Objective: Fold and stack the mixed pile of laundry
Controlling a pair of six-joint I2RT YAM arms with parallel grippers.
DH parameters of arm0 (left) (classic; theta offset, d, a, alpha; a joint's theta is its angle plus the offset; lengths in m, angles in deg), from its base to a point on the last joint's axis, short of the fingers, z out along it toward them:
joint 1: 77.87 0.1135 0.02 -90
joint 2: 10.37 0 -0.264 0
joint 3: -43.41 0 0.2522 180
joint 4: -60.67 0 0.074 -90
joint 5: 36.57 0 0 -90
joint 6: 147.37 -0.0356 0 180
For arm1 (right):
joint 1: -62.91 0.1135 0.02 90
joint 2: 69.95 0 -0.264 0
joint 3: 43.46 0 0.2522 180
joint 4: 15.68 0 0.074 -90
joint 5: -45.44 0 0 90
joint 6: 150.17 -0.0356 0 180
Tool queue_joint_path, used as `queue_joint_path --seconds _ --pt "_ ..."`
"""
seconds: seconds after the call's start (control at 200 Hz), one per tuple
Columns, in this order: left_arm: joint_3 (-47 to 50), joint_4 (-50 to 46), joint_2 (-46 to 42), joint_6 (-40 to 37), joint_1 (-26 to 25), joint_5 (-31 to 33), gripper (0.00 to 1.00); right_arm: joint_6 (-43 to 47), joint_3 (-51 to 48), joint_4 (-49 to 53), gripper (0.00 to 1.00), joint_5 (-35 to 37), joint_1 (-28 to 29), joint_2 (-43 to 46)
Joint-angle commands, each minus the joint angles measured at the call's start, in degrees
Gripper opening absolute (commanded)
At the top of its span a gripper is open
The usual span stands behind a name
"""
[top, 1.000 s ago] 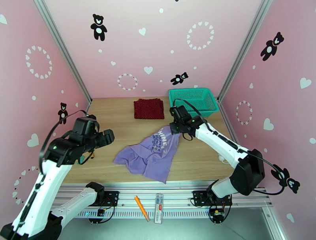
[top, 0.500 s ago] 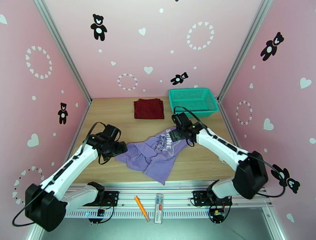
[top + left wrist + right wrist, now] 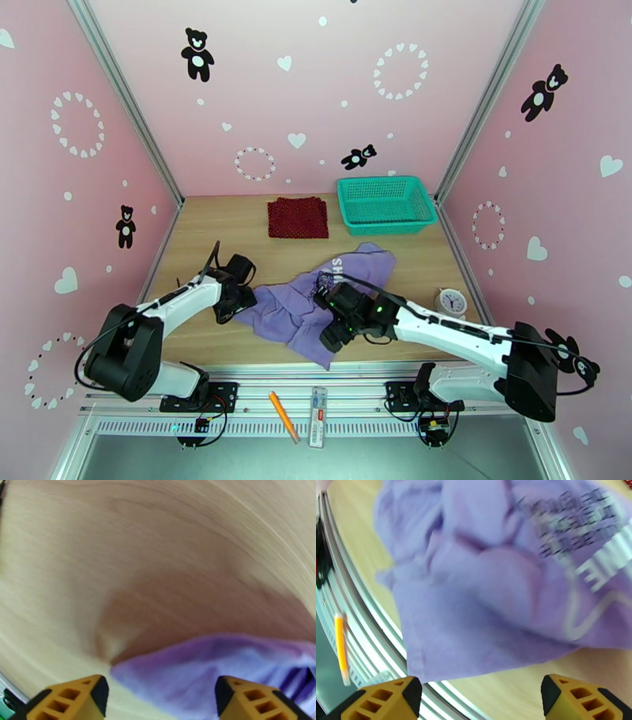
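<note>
The lavender T-shirt lies crumpled mid-table, its pale print facing up. A folded dark red dotted cloth rests flat at the back. My left gripper sits low at the shirt's left edge. In the left wrist view this gripper is open, and the shirt's purple edge lies just ahead between the yellow fingertips. My right gripper hovers over the shirt's near part. In the right wrist view it is open and holds nothing, with the T-shirt spread below.
A teal mesh basket stands at the back right. A small white clock sits on the table right of the shirt. An orange pencil and a ruler-like strip lie on the metal rail beyond the table's near edge.
The right gripper opened, let go of the shirt's upper part and swung down to its near side. The left arm dropped to the shirt's left edge. The shirt settled flatter.
</note>
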Motion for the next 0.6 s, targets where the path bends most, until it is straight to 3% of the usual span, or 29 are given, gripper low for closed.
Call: queue_joint_path --seconds 0.0,0.11,0.37,0.45,0.55,0.59 --pt "1.7 7.0 3.9 0.8 0.3 -2.6 0.66 -2.9 -1.0 -3.4 0.85 1.0 4.4 -3.1" --pt "2.9 9.8 6.9 1.0 0.2 -4.1 0.50 -3.2 0.0 -3.7 0.85 1.7 6.8 -7.6" --pt "4.3 10.5 6.8 1.0 0.0 -3.3 0.00 -3.4 4.7 -4.6 0.76 1.8 10.3 -18.7" --pt "4.1 10.4 6.5 0.9 0.0 -3.1 0.00 -4.1 5.5 -4.6 0.58 2.7 10.7 -21.1" --pt "3.5 9.7 5.7 0.7 0.0 -2.6 0.00 -5.1 6.3 -4.2 0.26 4.4 10.7 -22.0" --pt "3.0 8.8 4.9 0.4 0.0 -2.1 0.00 -5.3 6.7 -3.5 0.08 5.4 10.7 -21.3"
